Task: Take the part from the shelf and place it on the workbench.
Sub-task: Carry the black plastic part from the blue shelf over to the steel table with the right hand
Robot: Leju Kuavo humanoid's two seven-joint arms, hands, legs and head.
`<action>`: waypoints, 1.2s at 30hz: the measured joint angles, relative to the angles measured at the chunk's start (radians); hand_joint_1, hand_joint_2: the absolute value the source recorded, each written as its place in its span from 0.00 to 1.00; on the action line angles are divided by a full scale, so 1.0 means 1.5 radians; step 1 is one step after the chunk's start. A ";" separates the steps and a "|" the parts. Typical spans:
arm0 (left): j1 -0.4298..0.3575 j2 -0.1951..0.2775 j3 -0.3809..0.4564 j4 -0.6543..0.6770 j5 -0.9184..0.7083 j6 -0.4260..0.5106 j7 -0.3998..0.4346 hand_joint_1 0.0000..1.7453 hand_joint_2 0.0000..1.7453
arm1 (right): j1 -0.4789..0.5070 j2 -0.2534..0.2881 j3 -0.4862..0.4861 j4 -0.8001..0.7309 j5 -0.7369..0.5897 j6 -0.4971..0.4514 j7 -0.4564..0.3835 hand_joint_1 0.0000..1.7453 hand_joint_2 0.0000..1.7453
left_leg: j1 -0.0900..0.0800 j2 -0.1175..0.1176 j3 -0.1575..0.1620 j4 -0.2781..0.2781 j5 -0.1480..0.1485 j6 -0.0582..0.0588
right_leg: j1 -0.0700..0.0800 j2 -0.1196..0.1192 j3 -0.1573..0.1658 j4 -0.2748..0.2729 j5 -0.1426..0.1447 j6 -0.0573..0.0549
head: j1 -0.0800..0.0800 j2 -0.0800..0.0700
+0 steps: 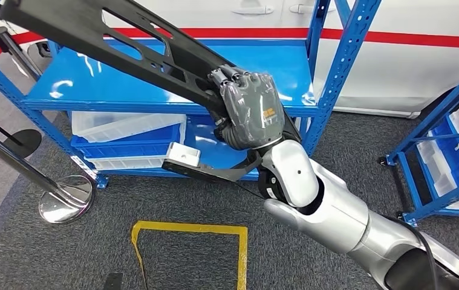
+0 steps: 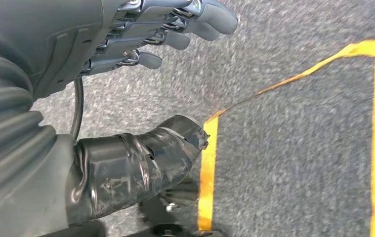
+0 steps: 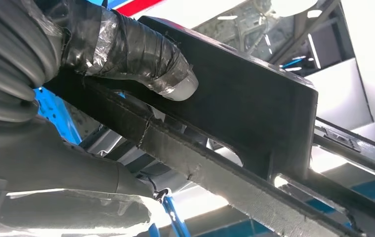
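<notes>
A long black frame-like part (image 1: 124, 45) with cut-outs slants from the upper left down to the middle of the head view, lifted above the blue shelf (image 1: 154, 84). My right hand (image 1: 248, 109) grips it near its lower end, fingers wrapped over its edge. Up close in the right wrist view, the thumb (image 3: 141, 59) presses on the black part (image 3: 244, 103). My left hand (image 2: 141, 34) hangs over grey carpet with its fingers apart and nothing in it.
White and blue bins (image 1: 127, 136) sit on the lower shelf level. A chrome stanchion base (image 1: 66, 199) stands at the left. Yellow tape (image 1: 190, 232) marks a square on the carpet. Another blue rack (image 1: 444, 157) stands at the right, a white car body behind.
</notes>
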 joint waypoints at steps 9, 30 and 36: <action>-0.001 0.000 0.000 0.000 0.000 0.000 0.003 0.00 1.00 | 0.003 -0.010 -0.003 -0.009 0.012 -0.004 0.000 1.00 1.00 | 0.005 0.007 -0.038 -0.041 0.070 0.014 | -0.006 0.001 -0.030 0.145 -0.112 0.029 | -0.001 0.000; -0.002 -0.002 -0.001 0.000 -0.008 0.005 0.004 0.00 1.00 | 0.014 -0.016 -0.016 -0.025 0.037 -0.027 -0.002 1.00 1.00 | 0.014 0.001 -0.017 0.008 0.016 -0.018 | -0.007 0.000 0.019 -0.007 -0.016 0.012 | 0.004 0.000; -0.003 -0.002 -0.002 0.000 -0.012 0.006 0.002 0.00 1.00 | 0.015 -0.019 -0.022 -0.031 0.027 -0.020 -0.002 1.00 1.00 | 0.014 0.001 -0.010 -0.034 0.039 0.005 | -0.007 -0.001 0.004 0.024 -0.038 0.031 | 0.006 0.000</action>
